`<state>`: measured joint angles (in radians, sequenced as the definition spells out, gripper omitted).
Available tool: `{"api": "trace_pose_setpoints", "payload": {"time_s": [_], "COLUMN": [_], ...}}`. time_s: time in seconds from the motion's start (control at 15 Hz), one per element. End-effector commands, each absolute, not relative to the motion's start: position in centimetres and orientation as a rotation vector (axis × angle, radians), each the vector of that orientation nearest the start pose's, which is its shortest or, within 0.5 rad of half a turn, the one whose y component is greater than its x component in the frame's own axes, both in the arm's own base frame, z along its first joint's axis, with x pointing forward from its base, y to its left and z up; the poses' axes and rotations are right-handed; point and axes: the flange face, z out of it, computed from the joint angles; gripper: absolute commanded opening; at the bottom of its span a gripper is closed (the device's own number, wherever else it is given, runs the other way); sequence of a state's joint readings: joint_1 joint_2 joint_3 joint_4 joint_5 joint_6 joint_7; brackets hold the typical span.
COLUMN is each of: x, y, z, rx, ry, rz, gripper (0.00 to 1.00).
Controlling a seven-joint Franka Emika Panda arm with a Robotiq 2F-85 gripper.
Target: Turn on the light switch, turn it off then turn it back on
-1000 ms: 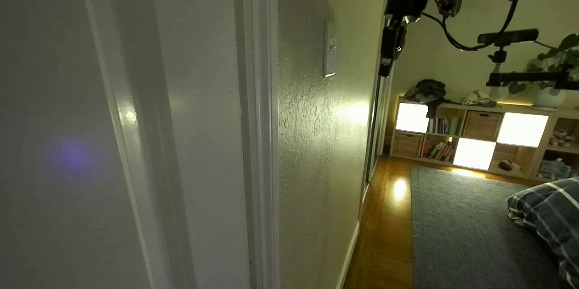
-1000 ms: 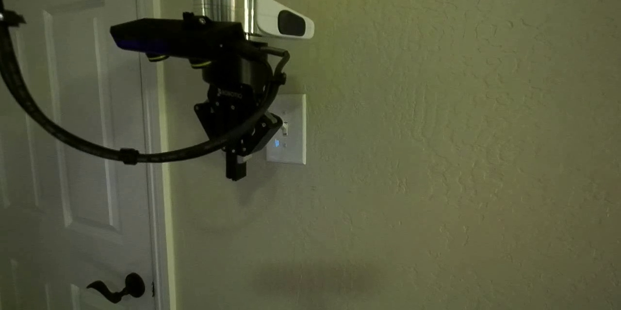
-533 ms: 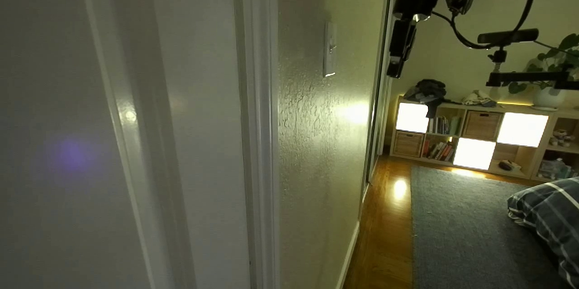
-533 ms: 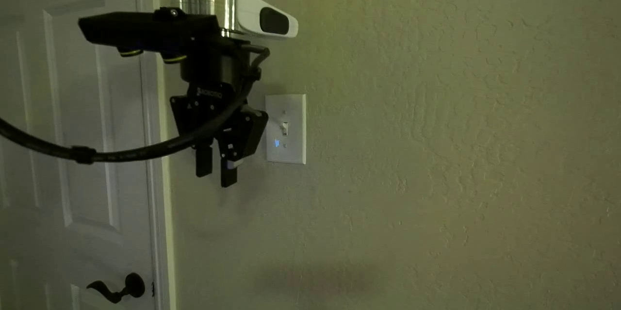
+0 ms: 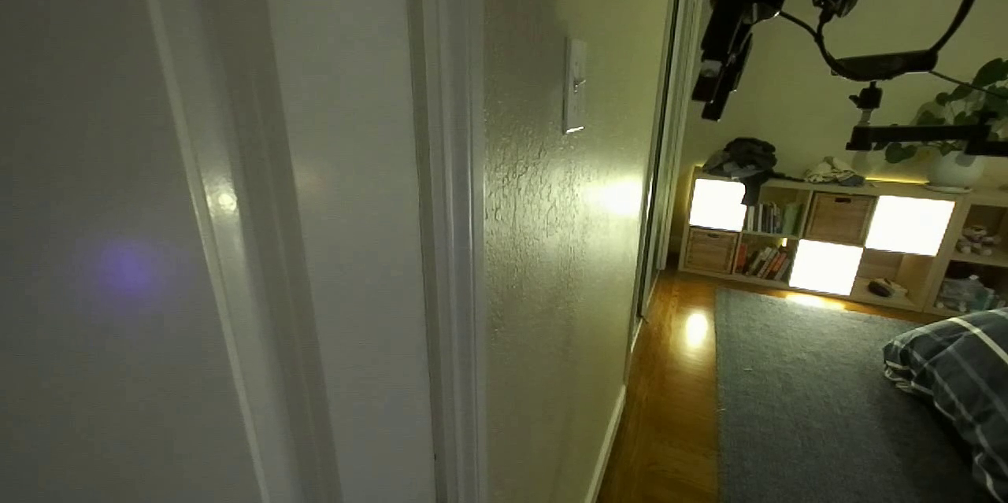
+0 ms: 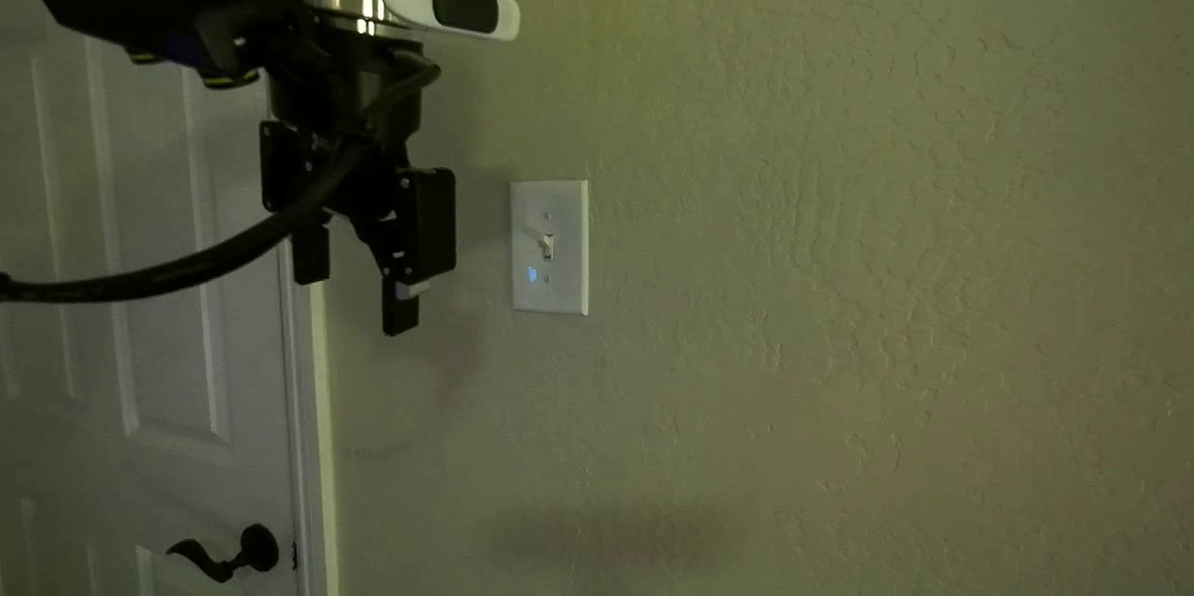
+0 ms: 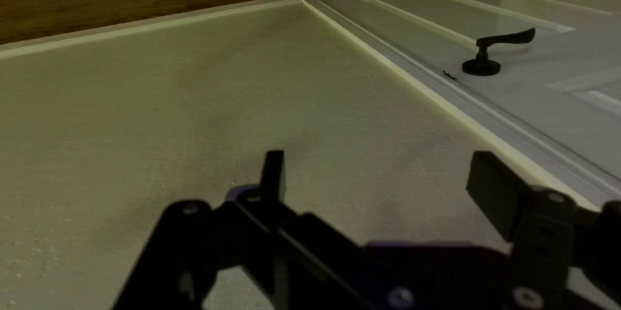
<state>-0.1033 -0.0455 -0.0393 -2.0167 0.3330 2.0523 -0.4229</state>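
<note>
"On the wall [image 6: 839, 298] near the door frame [image 6: 312, 447] — is that the light switch [image 6: 550, 246]?"

"Yes, pale and upright. I have the gripper [image 6: 356, 302] off to one side, apart from it."

"And the fingers [image 7: 497, 193]?"

"Spread wide — I see wall between them."

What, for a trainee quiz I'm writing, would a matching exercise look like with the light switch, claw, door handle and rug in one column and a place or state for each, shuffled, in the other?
Things
1. light switch
2. claw
3. door handle
4. rug

Places and states
A. spread on the wooden floor
B. dark, on the pale door
C. fixed to the wall
D. open, holding nothing

Pairs: 1-C; 2-D; 3-B; 4-A
</note>
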Motion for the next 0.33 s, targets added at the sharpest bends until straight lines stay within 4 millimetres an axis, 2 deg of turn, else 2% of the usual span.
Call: {"api": "trace_pose_setpoints", "payload": {"time_s": [0.0,0.27], "x": [54.6,54.38], "y": [-6.15,-6.17], "z": [48.32,48.28], "rx": [-2.856,-2.855], "ry": [-0.193,-0.191], "rz": [-0.233,-0.231], "gripper": [1.0,1.0]}}
